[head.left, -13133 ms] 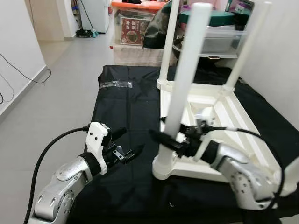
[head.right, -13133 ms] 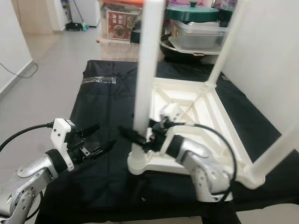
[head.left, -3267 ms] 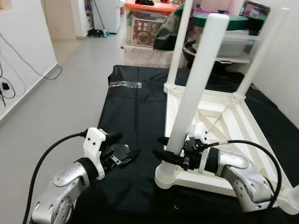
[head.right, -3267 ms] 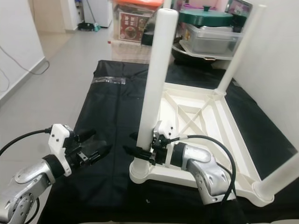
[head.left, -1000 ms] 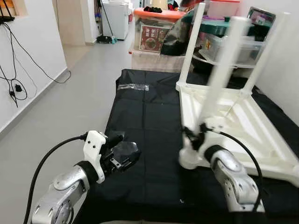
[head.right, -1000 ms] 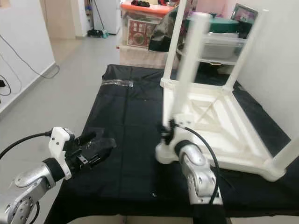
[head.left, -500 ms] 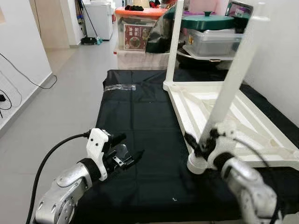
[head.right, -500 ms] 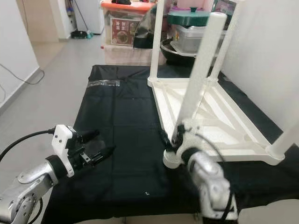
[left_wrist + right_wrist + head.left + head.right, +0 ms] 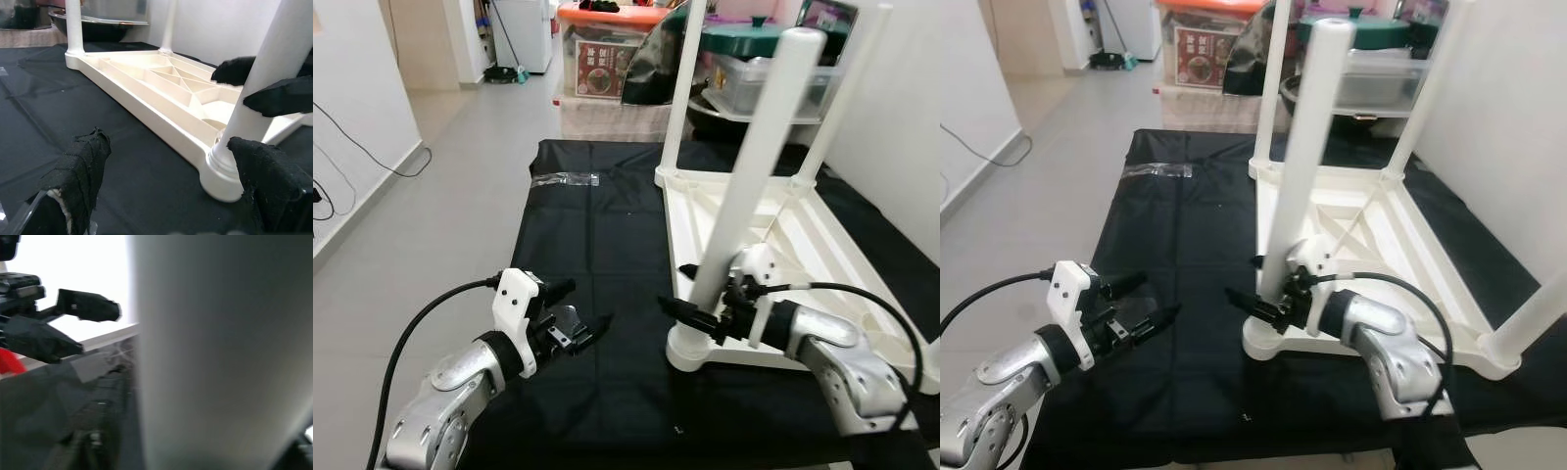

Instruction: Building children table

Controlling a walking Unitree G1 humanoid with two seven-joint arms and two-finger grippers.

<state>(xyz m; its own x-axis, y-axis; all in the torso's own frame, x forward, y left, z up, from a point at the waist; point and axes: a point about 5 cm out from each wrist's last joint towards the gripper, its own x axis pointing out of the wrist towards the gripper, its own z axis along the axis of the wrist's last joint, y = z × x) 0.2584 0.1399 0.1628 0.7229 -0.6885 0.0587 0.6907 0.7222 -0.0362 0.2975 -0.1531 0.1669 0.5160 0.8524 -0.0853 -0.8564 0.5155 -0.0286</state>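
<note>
Table: a white plastic children's table point(image 9: 773, 245) lies upside down on the right half of a low bench covered in black cloth point(image 9: 597, 255), its ribbed underside facing up.
Legs: four white legs stand up from the corners. The near-left leg point(image 9: 744, 176) rises from a round socket close to the bench's front edge; two more stand at the far corners, and the fourth point(image 9: 1528, 328) sits at the near-right corner.
Right gripper: the right gripper point(image 9: 690, 294) is at the base of the near-left leg, just above the socket. Its two black fingers are spread, one on each side of the leg, and whether they press on it cannot be told. In the right wrist view the leg point(image 9: 220, 352) is a pale blurred column very close to the camera.
Left gripper: the left gripper point(image 9: 582, 311) hovers above the black cloth near the bench's front-left corner, well apart from the table. Its fingers are parted with nothing between them, pointing toward the near-left leg. The left wrist view shows its cloth-wrapped fingertips point(image 9: 80, 166) framing the socket and the right gripper's fingers beside the leg.
Tape: a strip of clear tape lies flat on the cloth near the bench's far-left corner.
Background: storage boxes point(image 9: 612, 59) and a green-lidded pot point(image 9: 754, 39) stand beyond the bench's far edge; grey floor lies to the left.
</note>
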